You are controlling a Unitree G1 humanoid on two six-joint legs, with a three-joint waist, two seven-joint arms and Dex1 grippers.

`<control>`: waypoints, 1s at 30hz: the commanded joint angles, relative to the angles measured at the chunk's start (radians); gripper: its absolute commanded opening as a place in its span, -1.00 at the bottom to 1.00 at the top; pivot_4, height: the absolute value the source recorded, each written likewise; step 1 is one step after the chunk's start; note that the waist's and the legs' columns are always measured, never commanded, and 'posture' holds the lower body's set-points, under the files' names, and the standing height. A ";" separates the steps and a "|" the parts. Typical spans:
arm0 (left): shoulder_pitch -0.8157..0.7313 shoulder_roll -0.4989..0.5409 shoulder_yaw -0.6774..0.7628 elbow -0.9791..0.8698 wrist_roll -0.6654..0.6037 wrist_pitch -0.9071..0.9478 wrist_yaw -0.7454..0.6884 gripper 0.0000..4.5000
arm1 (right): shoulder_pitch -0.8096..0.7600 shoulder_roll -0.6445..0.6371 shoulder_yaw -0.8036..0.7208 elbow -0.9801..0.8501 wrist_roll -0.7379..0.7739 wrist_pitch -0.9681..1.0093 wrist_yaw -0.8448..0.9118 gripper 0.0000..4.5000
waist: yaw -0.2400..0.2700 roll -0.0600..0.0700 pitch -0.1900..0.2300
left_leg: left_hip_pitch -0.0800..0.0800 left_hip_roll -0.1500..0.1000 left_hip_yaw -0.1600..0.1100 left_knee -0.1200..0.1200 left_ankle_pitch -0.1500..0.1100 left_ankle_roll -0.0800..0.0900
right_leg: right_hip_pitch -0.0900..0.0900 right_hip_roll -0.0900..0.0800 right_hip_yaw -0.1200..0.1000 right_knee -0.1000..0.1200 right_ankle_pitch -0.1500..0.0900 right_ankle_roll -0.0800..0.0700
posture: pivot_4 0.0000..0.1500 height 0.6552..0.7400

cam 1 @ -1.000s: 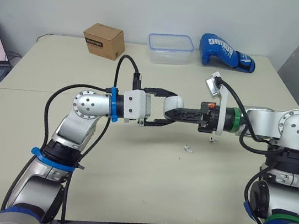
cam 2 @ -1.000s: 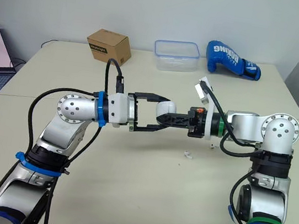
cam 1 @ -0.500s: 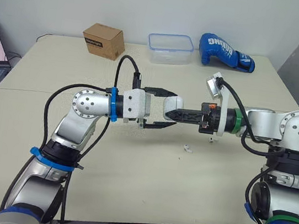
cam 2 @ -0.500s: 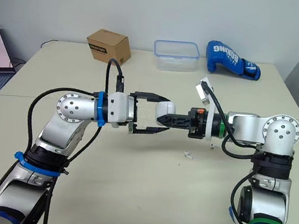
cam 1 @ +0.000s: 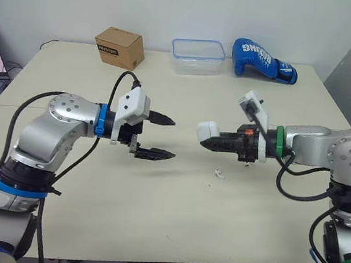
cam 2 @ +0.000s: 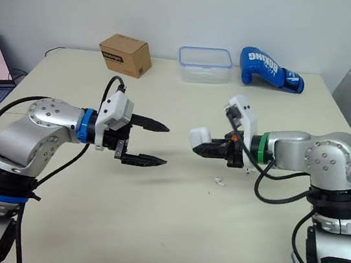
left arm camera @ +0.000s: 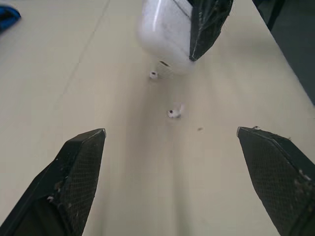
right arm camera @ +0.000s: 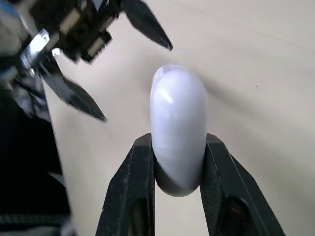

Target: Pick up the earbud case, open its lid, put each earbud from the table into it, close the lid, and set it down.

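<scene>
Left wrist view: two earbuds (left arm camera: 172, 113) (left arm camera: 154, 74), one case (left arm camera: 165, 34) (clamped by right fingers (left arm camera: 209, 19)).

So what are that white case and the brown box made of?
The case looks like glossy hard plastic, judging by the bright highlights on its smooth rounded shell. The box is probably matte cardboard: plain brown, with sharp folded edges.

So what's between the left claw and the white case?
Nothing. In the left eye view, only bare table shows between the left gripper and the earbud case.
</scene>
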 commanded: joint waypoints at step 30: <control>-0.230 -0.068 -0.196 0.058 0.138 0.125 -0.113 0.33 | -0.125 0.017 0.374 -0.002 -0.742 -0.389 0.498 -0.65 | -0.005 -0.001 0.000 | -0.001 0.000 0.000 0.000 0.000 -0.001 | -0.001 0.000 0.000 0.000 0.000 0.000 | 1.00 0.78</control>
